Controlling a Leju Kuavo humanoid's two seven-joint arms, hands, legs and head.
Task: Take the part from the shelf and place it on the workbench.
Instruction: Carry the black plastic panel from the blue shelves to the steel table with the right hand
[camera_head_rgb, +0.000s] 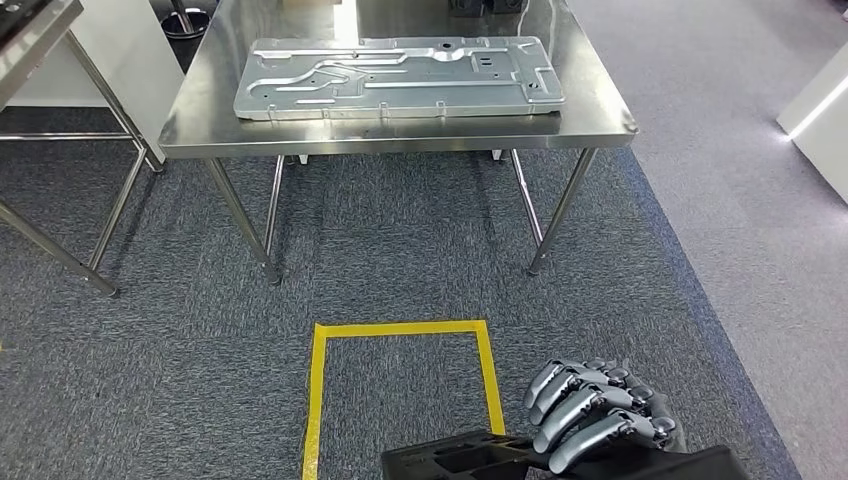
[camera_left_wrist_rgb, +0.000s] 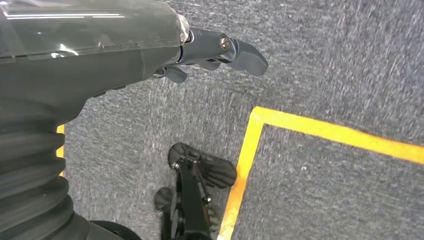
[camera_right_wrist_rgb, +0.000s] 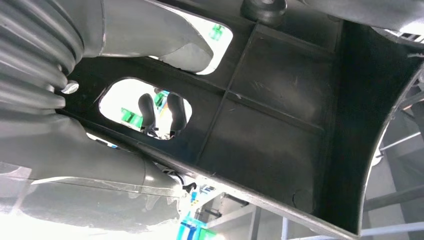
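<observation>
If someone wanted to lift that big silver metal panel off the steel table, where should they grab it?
Probably by its long near edge: the metal panel lies flat on the steel table, its near edge close to the table's front rim. Coming from the front, fingers could slide under that raised border, best with two hands spread wide, since it is long and thin.

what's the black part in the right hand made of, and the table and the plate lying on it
Black part: likely moulded plastic, matte, with ribs and cut-out holes.
Table: looks like stainless steel, brushed, with soft reflections.
Plate: pressed sheet metal, pale grey with a dull sheen and stamped ridges; the alloy is unclear.
</observation>
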